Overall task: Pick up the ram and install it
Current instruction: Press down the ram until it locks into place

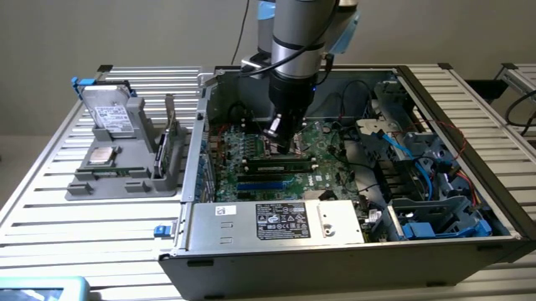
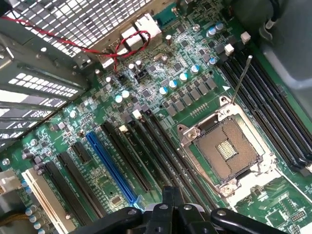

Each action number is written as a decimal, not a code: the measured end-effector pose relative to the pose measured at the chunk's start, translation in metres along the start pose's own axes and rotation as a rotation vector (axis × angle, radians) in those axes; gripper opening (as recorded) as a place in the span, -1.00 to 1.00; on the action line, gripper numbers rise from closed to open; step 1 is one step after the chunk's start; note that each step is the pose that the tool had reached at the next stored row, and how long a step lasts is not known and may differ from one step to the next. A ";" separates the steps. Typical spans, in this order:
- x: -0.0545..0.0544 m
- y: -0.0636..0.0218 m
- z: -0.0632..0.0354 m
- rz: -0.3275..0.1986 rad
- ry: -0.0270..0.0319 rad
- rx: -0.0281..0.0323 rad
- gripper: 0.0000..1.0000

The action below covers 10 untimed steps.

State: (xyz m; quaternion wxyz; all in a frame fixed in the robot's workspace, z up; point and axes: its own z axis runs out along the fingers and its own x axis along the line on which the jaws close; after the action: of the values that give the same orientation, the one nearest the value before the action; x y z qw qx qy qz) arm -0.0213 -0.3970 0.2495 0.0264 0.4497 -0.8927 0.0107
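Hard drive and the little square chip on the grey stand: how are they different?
The hard drive is a big, long box, but the chip is small and square. The hard drive leans propped up at the far end of the stand, while the chip lies lower down, nearer the front. The hard drive has a white label; the chip looks plain. Both are silver and sit on the same stand.

One open computer case (image 1: pixel 352 248) sits on the tabletop (image 1: pixel 84 226). One gray holder (image 1: pixel 125 182) carries one hard drive (image 1: pixel 110 116), one processor chip (image 1: pixel 102 155) and one ram (image 1: pixel 172 150). One motherboard (image 2: pixel 161 122) has one empty processor socket (image 2: pixel 226 148).
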 end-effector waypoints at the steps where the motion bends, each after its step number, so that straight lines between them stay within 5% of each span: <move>1: 0.000 0.0000 0.0000 0.015 -0.0001 -0.0008 -0.79; 10: 0.000 0.0000 0.0002 0.134 -0.0020 -0.0051 -0.79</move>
State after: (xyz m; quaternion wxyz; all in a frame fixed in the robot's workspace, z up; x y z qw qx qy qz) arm -0.0212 -0.3970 0.2494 0.0259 0.3887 -0.9210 0.0097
